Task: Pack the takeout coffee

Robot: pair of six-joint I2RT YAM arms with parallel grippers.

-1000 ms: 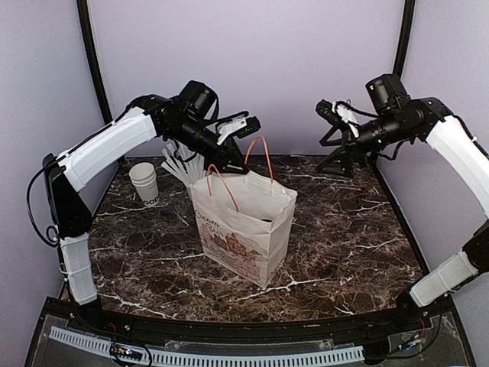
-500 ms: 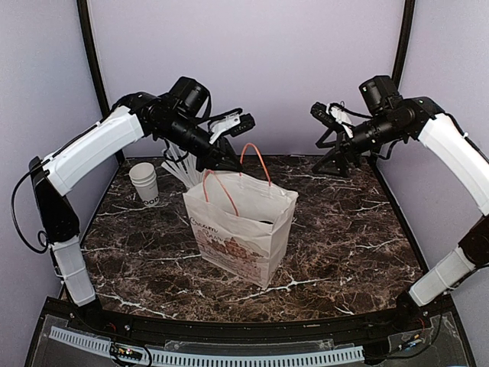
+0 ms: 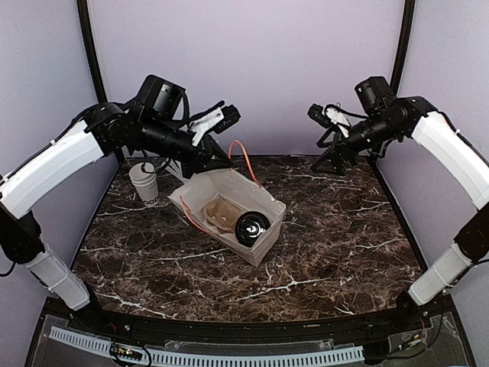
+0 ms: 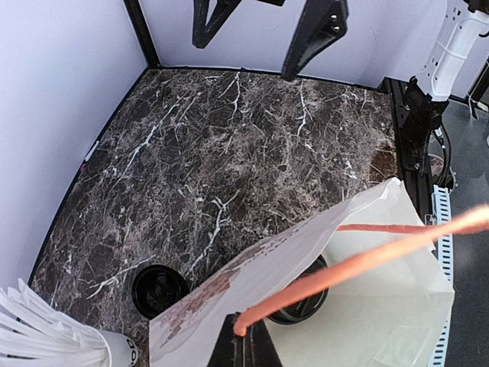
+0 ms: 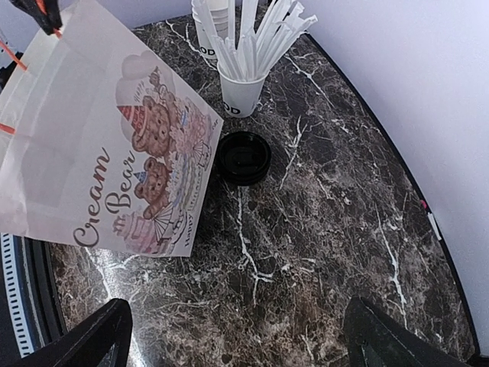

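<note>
From above, the left gripper [image 3: 222, 162] pinches the orange handle [image 3: 241, 150] of the bag [image 3: 200, 200], which leans over, mouth up. Inside it sits the coffee [image 3: 250, 226], dark top showing. The right gripper [image 3: 325, 136] hangs in the air, fingers spread wide. Left wrist: the gripper is clamped tight on the handle. Right wrist: a loose lid [image 5: 243, 158] lies on the tabletop [image 5: 321, 229] beside the bag.

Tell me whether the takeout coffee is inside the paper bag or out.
Inside. The top view looks into the open mouth of the tilted paper bag, and the takeout coffee sits there, showing its black dome lid.
</note>
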